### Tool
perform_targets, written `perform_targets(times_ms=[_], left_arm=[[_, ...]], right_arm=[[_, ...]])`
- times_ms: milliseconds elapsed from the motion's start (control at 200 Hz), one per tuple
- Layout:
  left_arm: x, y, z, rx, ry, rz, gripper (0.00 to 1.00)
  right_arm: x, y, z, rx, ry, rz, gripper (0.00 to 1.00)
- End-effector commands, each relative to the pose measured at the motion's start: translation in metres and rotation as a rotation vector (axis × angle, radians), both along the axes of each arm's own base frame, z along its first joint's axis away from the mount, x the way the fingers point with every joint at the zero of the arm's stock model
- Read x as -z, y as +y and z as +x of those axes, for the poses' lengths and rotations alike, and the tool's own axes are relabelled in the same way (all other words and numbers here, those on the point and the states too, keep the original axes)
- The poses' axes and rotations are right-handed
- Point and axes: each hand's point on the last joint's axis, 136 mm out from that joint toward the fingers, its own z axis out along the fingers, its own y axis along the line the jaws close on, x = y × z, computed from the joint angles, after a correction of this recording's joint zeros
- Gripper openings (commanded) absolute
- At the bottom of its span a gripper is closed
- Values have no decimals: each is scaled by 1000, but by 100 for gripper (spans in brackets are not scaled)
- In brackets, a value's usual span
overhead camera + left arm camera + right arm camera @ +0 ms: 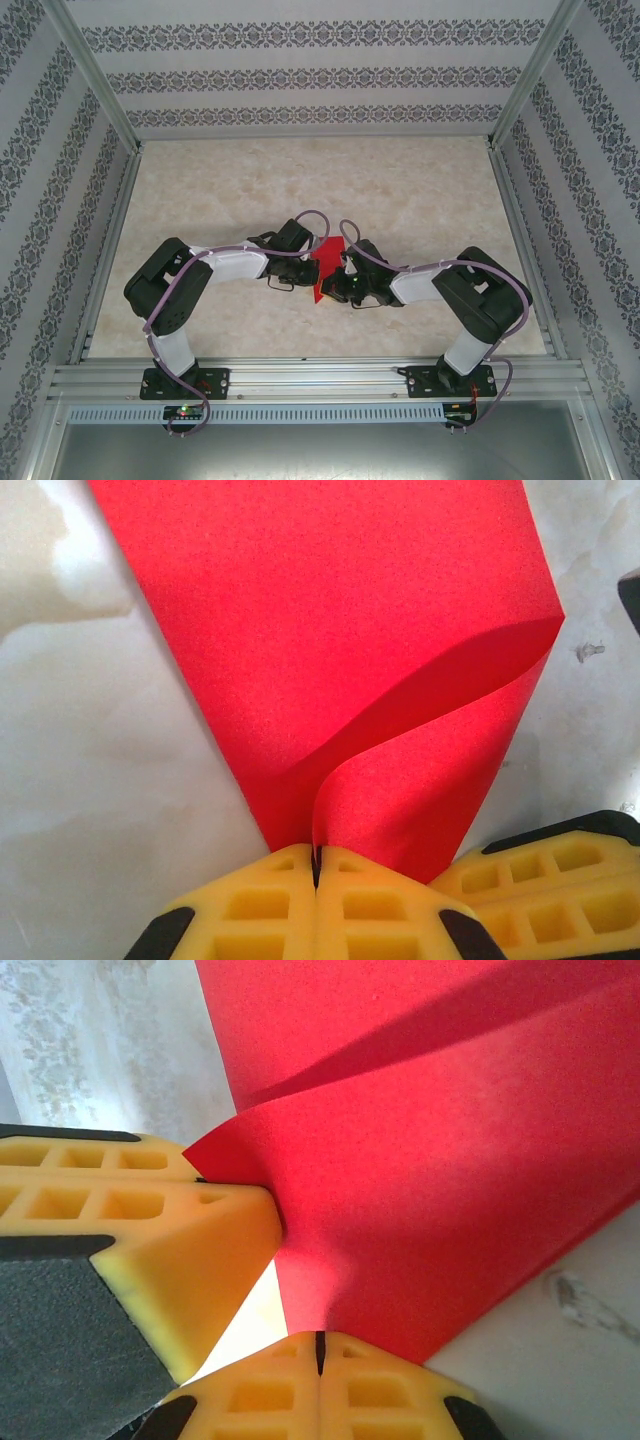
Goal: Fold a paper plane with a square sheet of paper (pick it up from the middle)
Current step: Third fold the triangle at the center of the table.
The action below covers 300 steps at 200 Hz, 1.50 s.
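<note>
The square sheet of paper (324, 266) is clamped by the left gripper (317, 857) and the right gripper (320, 1342); its curl is shown from the left wrist, the surrounding bench (400, 190) from overhead.

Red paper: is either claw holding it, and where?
Both: left claw pinches the square sheet of paper at a curled corner; right claw seems shut on its near edge.

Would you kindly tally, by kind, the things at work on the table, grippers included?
Red sheet of paper: 1
Grippers: 2 (left gripper, right gripper, the jaws of each shut on the sheet)
Total: 3
</note>
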Motion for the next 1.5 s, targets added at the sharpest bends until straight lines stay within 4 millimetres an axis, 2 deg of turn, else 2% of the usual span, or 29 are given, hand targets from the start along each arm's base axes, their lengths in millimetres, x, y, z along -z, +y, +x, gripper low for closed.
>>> perform_targets(times_ms=[0,115,250,335,535,600,664,779,834,904,989,1104,1169,1234,1299,1379,1494], left_arm=[[34,31,-19,-13,94,151,1],[34,30,-19,-12,95,151,0],[33,30,-19,-12,95,146,1],[34,30,-19,-11,96,146,0],[34,30,-20,-8,99,146,1],[34,30,-19,-8,98,146,1],[35,31,-20,-8,100,152,1],[35,31,-21,-7,101,155,0],[35,31,-21,-5,101,155,0],[35,32,-21,-4,101,158,0],[34,31,-20,-4,100,156,0],[33,31,-21,-3,99,154,1],[34,31,-21,-3,101,153,1],[34,31,-21,-1,102,156,0],[33,32,-21,-1,99,159,0],[33,33,-21,-1,100,162,0],[34,34,-22,6,102,169,0]], right_arm=[[1,-10,0,26,2,-49,0],[-33,-7,14,29,-75,14,0],[-39,-17,28,40,-114,-8,0],[-32,-14,33,36,-88,14,0],[16,-26,26,86,13,-67,0],[23,-29,23,104,30,-65,0],[14,-27,25,108,26,-30,0],[-22,-17,35,80,-43,18,0],[-35,-20,41,80,-76,3,0],[-41,-27,49,91,-104,-17,0],[-34,-33,56,104,-91,-13,0],[-18,-29,56,106,-45,29,0],[-1,-31,51,116,8,-3,0],[22,-44,44,157,77,-82,0],[30,-50,42,179,86,-100,0],[19,-44,47,170,50,-56,0],[-14,-39,57,147,-25,-32,0]])
